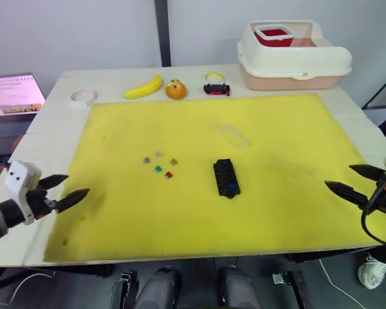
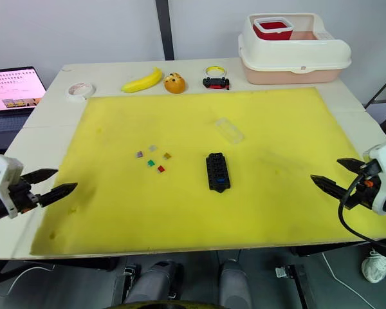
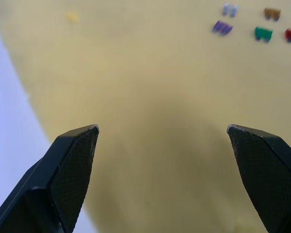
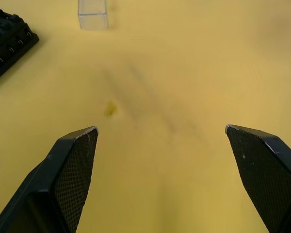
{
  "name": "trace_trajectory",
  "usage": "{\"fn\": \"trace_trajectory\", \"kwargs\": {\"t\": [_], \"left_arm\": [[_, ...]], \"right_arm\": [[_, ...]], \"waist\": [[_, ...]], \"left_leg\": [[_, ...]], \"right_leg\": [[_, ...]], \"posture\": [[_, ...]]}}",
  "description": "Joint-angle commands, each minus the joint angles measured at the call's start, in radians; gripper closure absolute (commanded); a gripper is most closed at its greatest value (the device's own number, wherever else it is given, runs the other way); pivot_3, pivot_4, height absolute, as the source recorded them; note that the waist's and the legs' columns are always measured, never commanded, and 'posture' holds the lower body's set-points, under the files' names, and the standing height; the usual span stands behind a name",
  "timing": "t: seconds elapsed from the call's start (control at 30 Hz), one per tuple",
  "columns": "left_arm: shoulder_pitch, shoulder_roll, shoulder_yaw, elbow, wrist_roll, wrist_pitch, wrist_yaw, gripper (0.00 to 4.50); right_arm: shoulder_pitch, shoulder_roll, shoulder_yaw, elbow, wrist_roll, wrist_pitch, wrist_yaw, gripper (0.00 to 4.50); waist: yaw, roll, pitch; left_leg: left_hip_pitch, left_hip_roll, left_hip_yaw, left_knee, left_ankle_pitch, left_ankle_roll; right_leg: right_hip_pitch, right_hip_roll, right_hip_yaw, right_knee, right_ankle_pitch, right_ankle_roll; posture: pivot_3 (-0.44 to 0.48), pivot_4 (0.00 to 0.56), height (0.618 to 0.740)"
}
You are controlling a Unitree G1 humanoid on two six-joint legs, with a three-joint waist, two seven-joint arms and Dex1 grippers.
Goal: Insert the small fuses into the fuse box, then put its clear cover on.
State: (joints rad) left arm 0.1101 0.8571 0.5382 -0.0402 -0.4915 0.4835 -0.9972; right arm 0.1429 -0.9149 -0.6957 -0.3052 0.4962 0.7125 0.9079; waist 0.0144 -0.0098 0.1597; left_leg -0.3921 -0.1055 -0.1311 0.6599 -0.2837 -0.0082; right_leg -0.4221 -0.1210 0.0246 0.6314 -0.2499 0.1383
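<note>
Here, the fuse box (image 1: pixel 226 178) is seen lying flat near the middle of the yellow mat (image 1: pixel 289 206) that covers most of the tabletop (image 1: pixel 51 116). A blue fuse (image 1: pixel 231 187) is already seated in one of its slots, toward the end nearer the robot. The five loose small fuses (image 1: pixel 159 163) are scattered in a tight cluster on the mat, to the robot's left of the fuse box and apart from it: a purple one (image 1: pixel 146 160), a grey one (image 1: pixel 159 154), an olive-yellow one (image 1: pixel 174 161), a green one (image 1: pixel 159 168) and a red one (image 1: pixel 169 174). The clear cover (image 1: pixel 234 136) is found lying on the mat beyond the fuse box, slightly to its right, not touching it.

The left gripper (image 1: pixel 61 191) is held over the left edge of the mat with its fingers (image 3: pixel 72 170) spread wide and nothing between them. The right gripper (image 1: pixel 354 182) is held over the right side of the mat, likewise with its fingers (image 4: pixel 70 170) spread wide and empty. Both are well apart from the fuses and the fuse box.

Along the far edge of the tabletop are ranged a white tape roll (image 1: pixel 83 96), a banana (image 1: pixel 143 87), an orange (image 1: pixel 175 89), a small toy car (image 1: pixel 217 88) and a large cream bin (image 1: pixel 293 58) with a red container (image 1: pixel 274 34) in it. An open laptop (image 1: pixel 13 94) is seen off the tabletop's left end.
</note>
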Motion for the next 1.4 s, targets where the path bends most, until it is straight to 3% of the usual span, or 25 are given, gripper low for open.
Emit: {"fn": "trace_trajectory", "kwargs": {"t": [0.03, 0.2, 0.37, 0.5, 0.63, 0.83, 1.07, 1.2, 1.4], "left_arm": [[-0.021, 0.02, 0.016, -0.037, -0.037, 0.013, -0.013, 0.0], [-0.084, 0.029, -0.041, -0.058, -0.069, 0.066, -0.023, 0.0], [-0.164, 0.008, -0.065, -0.103, -0.217, 0.291, 0.017, 0.0], [-0.288, -0.065, -0.112, -0.041, -0.307, 0.499, 0.124, 0.0], [-0.327, -0.089, -0.132, -0.058, -0.389, 0.64, 0.15, 0.0], [-0.452, -0.252, -0.013, -0.01, -0.567, 0.924, 0.417, 0.0], [-0.542, -0.427, 0.19, 0.063, -0.73, 1.129, 0.755, 0.0], [-0.497, -0.436, 0.19, 0.09, -0.874, 1.131, 0.887, 0.0], [-0.432, -0.362, 0.107, 0.124, -1.12, 1.103, 0.996, 0.0]], "right_arm": [[-0.014, 0.002, -0.014, -0.047, 0.023, -0.001, -0.023, 0.03], [-0.049, -0.006, 0.02, -0.077, 0.054, 0.013, -0.044, 0.03], [-0.096, 0.016, 0.065, -0.216, 0.148, 0.081, -0.095, 0.03], [-0.23, 0.048, 0.218, -0.35, 0.261, 0.131, -0.15, 0.03], [-0.356, 0.073, 0.362, -0.391, 0.296, 0.152, -0.192, 0.03], [-0.458, 0.125, 0.522, -0.418, 0.309, 0.164, -0.241, 0.03], [-0.442, 0.121, 0.572, -0.423, 0.288, 0.148, -0.252, 0.03], [-0.442, 0.128, 0.606, -0.432, 0.281, 0.143, -0.259, 0.03], [-0.434, 0.137, 0.648, -0.424, 0.247, 0.119, -0.265, 0.03]], "waist": [[0.0, 0.0, 0.0], [-0.002, 0.001, 0.0], [-0.003, 0.001, 0.0], [-0.004, 0.001, 0.0], [-0.007, 0.0, 0.0], [0.0, 0.0, 0.0], [-0.003, -0.001, 0.0], [-0.005, -0.001, 0.0], [-0.001, -0.001, 0.0]], "left_leg": [[0.0, 0.0, 0.0, 0.0, 0.0, 0.0], [0.0, 0.0, 0.0, 0.0, 0.0, 0.0], [0.0, 0.0, 0.0, 0.0, 0.0, 0.0], [0.0, 0.0, 0.0, 0.0, 0.0, 0.0], [0.0, 0.001, -0.001, 0.0, 0.0, -0.001], [-0.001, 0.0, -0.001, 0.002, 0.001, -0.004], [-0.001, 0.0, -0.001, 0.003, 0.002, -0.007], [-0.001, 0.0, -0.001, 0.003, 0.002, -0.007], [-0.001, 0.0, -0.001, 0.003, 0.002, -0.008]], "right_leg": [[0.0, 0.0, 0.0, 0.0, 0.0, 0.0], [0.0, 0.0, 0.0, 0.0, 0.0, 0.0], [-0.001, 0.0, 0.0, 0.0, 0.0, 0.0], [-0.001, 0.001, 0.0, 0.0, 0.0, 0.0], [-0.002, 0.001, 0.0, 0.001, 0.0, 0.0], [-0.001, 0.001, -0.001, 0.001, 0.0, 0.0], [-0.002, 0.001, -0.001, 0.002, 0.0, 0.0], [-0.003, 0.001, 0.0, 0.003, 0.0, 0.0], [-0.003, 0.001, 0.001, 0.003, 0.0, 0.0]], "posture": [[0.0, 0.15, 0.74], [0.0, 0.15, 0.74], [0.0, 0.15, 0.74], [0.0, 0.15, 0.74], [0.0, 0.15, 0.74], [0.0, 0.15, 0.74], [0.0, 0.15, 0.74], [0.0, 0.15, 0.74], [0.0, 0.15, 0.74]]}}
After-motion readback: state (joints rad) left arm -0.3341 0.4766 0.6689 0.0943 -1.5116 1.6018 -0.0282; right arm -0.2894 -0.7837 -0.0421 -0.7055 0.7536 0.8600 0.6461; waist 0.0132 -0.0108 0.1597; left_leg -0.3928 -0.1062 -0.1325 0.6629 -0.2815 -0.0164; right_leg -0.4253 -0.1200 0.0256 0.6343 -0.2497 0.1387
